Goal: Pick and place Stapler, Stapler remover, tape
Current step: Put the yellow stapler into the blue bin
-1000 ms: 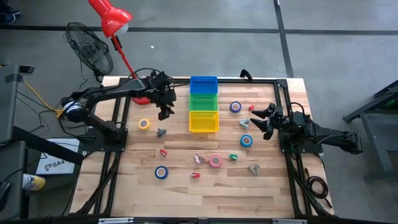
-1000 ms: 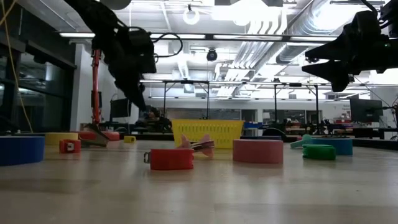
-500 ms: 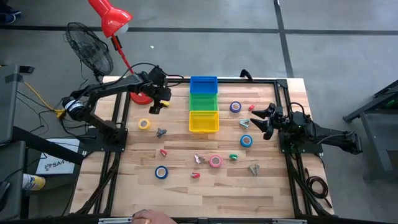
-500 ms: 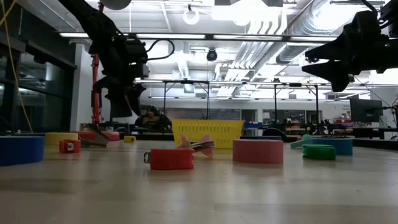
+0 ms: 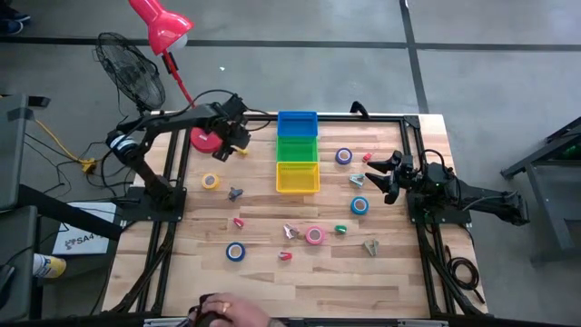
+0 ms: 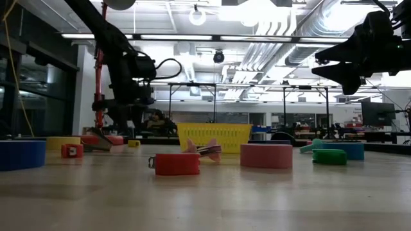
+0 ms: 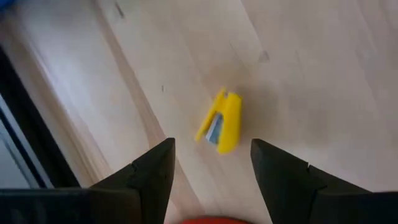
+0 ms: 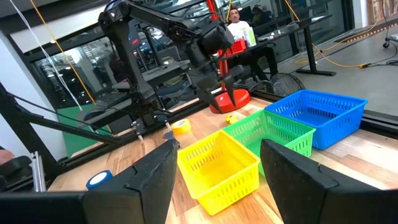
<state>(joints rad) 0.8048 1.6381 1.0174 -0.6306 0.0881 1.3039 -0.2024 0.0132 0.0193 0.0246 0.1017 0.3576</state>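
Left pincer (image 5: 238, 143) poised above the far left part of the pale wooden desk (image 5: 272, 282), just left of the blue plastic basket (image 5: 297, 123), fingers spread and holding nothing. Directly beneath it, between the two dark fingers (image 7: 152, 177) in the wrist view, a small yellow stapler (image 7: 221, 122) lying flat on the wood, untouched. Right pincer (image 5: 374, 174) hovering to the right of the yellow plastic basket (image 5: 297, 176), likewise spread and empty.

Baskets set in a row at the far middle of the desk: blue farthest, green plastic basket (image 5: 297, 147) in the middle, yellow nearest.

Tape rolls relative to the yellow basket: yellow tape ring (image 5: 211, 181) well to its left; blue tape ring (image 5: 235, 252) nearer the front and left; pink tape ring (image 5: 314, 236) just in front; another blue tape ring (image 5: 359, 205) to the front right; a purple-blue tape ring (image 5: 343, 156) to the right, beside the green basket.

Person's hand (image 5: 222, 312) at the front edge of the desk.
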